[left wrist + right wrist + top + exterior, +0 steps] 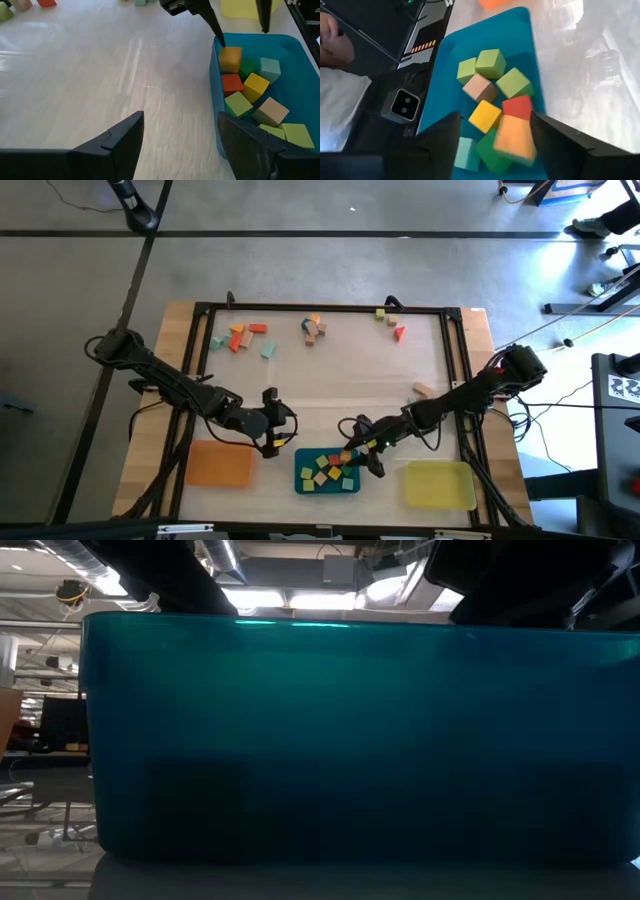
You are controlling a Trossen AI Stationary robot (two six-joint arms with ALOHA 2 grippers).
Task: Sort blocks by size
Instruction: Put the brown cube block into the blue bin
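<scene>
The right hand (pixel 358 455) hangs over the upper edge of the teal tray (pixel 302 480) at the lower middle of the high view, its fingers spread wide. Seen from its own wrist, an orange block (pixel 514 139) lies blurred between those fingers, above the tray's contents; whether the fingers touch it cannot be told. In the tray lie a red block (pixel 518 107), a yellow block (pixel 485 116), a tan block (pixel 480 88), several green blocks (pixel 490 63) and a mint block (pixel 466 154), packed close together.

The left hand (pixel 272 430) waits just left of the teal tray, open and empty, above the bare bench (pixel 340 375). An orange tray (pixel 218 463) sits at the lower left of the high view and a yellow tray (pixel 440 484) at the lower right, flanking the teal one.

More blocks (pixel 245 336) are scattered along the top of the bench, in groups at upper left, upper middle and upper right, and one tan piece (pixel 422 390) lies with mint beside it near the right arm. A black frame (pixel 330 308) borders the bench.

In the low view the teal tray's wall fills nearly the whole frame and blocks sight of everything on the bench
</scene>
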